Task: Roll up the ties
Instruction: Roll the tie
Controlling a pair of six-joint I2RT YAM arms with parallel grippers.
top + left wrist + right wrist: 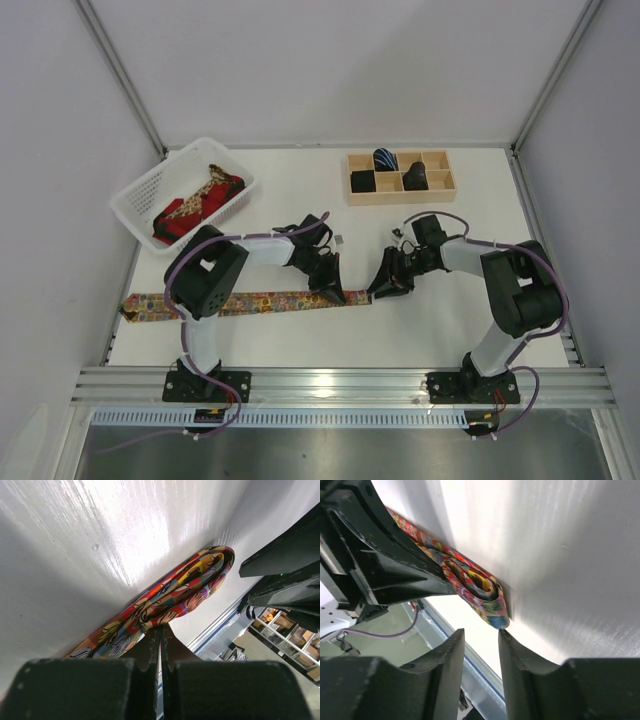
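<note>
Your L gripper (330, 287) is closed, tips pinched on a fold of the floral tie (270, 300) right where the roll starts. Your R gripper (481, 632) stands narrowly open w/ nothing between the fingers; the rolled end (480, 587) sits just past its tips, at its 12 o'clock in the wrist view, about touching one finger.

L arm: shoulder block up over the tie, forearm running toward 3 o'clock, wrist pitched down to the table (300, 200). R arm mirrors it: elbow out at the 3 o'clock side, forearm reaching toward 9, wrist tipped down. The two grippers face each other tip to tip, near but apart.

From the grippers the tie runs flat toward 9 o'clock, passes under the L arm, and its wide end lies at the table's 9 o'clock edge. Only the 3 o'clock end is curled, a loose loop or two.

Further out: white basket (135, 200) at approx 10 o'clock, holding a red tie (175, 225) and a gold paisley tie (195, 205). Wooden tray (400, 199) at approx 1 o'clock, w/ a blue-striped roll (385, 158) and black rolls (362, 182) in its compartments. Purple cables (290, 237) loop along both arms. White tabletop, grey-white walls (330, 70) on three sides, aluminium rail (340, 385) at 6 o'clock under the bases.
</note>
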